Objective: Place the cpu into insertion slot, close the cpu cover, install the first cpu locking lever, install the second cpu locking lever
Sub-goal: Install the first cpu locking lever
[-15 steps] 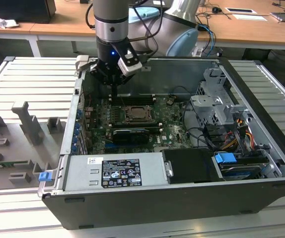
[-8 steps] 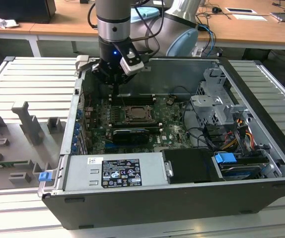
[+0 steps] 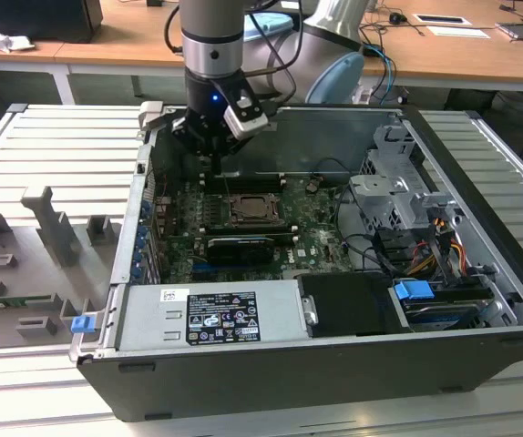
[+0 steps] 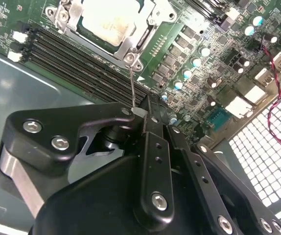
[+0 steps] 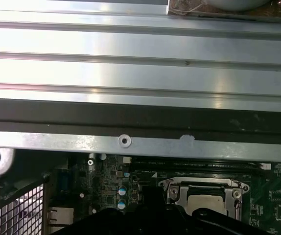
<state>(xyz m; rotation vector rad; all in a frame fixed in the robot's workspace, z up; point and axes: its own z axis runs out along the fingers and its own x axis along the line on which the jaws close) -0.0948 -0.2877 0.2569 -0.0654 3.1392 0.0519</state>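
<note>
Currently:
Tool point(image 4: 140, 113): clamping the thin locking lever point(image 4: 132, 83), fingertips together.
Cpu point(image 4: 106, 19): sitting in the insertion slot point(image 4: 63, 18), cpu cover point(image 4: 126, 46) lying over it.
Label point(image 3: 220, 319): showing white on the near power supply point(image 3: 148, 319).

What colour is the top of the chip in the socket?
Pale grey. The cpu shows best in the second wrist view.

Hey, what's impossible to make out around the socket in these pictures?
- cpu: second wrist view, partly cut off by the frame edge.
- locking lever: second wrist view, its end hidden in the pincer.
- insertion slot: first wrist view, partly behind the pincer's dark body.
- cpu cover: exterior view, too small to tell if latched.
</note>
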